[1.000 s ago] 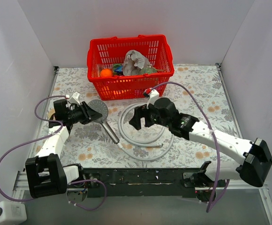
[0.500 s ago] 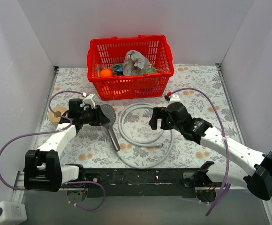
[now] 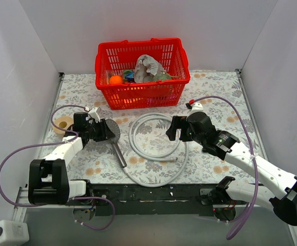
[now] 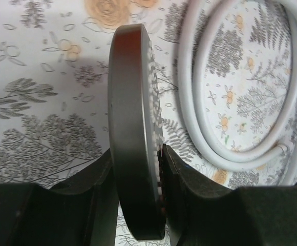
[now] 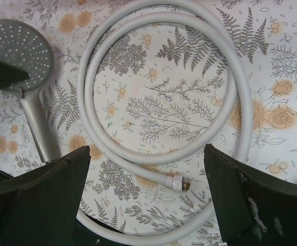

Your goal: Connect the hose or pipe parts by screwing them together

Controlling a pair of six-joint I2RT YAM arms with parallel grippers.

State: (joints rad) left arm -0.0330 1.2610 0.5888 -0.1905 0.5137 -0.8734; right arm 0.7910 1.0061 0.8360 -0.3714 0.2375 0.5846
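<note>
The shower head (image 3: 110, 130) lies left of centre, its dark handle (image 3: 119, 154) pointing toward the near edge. My left gripper (image 3: 103, 131) is shut on the round grey disc. In the left wrist view the disc (image 4: 133, 102) stands edge-on between the two fingers (image 4: 182, 174). The light-grey hose (image 3: 156, 154) lies coiled on the table to the right. One threaded metal end (image 5: 182, 183) rests free inside the coil. My right gripper (image 3: 176, 128) hovers open over the coil's right side, its jaws wide above the hose (image 5: 159, 159) and holding nothing. The right wrist view also takes in the shower head (image 5: 18, 51).
A red basket (image 3: 143, 95) holding several items stands at the back centre. A tape roll (image 3: 63, 124) lies at the far left beside the left arm. Purple cables loop around both arms. White walls enclose the floral table (image 3: 215, 97).
My right gripper has drawn back to the right, off the middle of the coil. The left gripper has shifted the shower head slightly, and its handle now points more toward the near edge.
</note>
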